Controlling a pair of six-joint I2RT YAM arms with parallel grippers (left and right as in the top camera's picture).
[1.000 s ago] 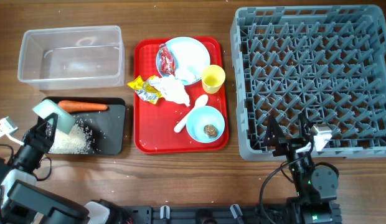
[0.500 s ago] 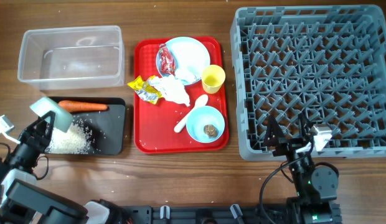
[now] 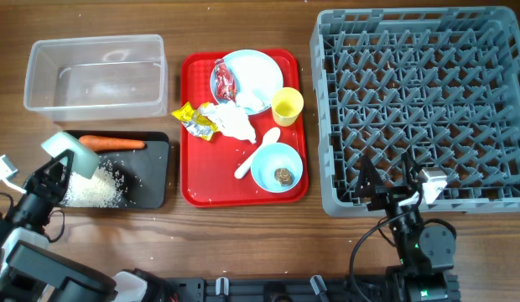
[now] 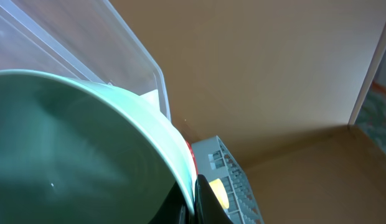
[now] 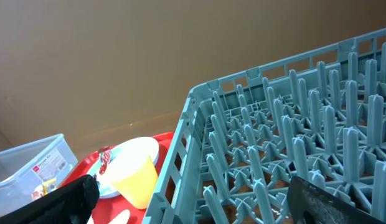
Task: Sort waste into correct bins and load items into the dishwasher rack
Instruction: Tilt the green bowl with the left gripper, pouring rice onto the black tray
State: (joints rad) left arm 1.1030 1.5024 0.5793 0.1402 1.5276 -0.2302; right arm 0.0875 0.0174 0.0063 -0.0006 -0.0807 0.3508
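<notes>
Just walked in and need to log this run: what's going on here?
The left gripper is shut on the pale green bowl, tilted over the black tray, where the rice and carrot lie. The right gripper hangs open by the dishwasher rack, with no dishes in it yet. The plate, yellow cup, spoon, light-blue bowl, tissues and wrappers sit on the red tray.

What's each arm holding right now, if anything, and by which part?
The left gripper is shut on the pale green bowl, pinching it at the rim. The right gripper is open and holds nothing.
</notes>
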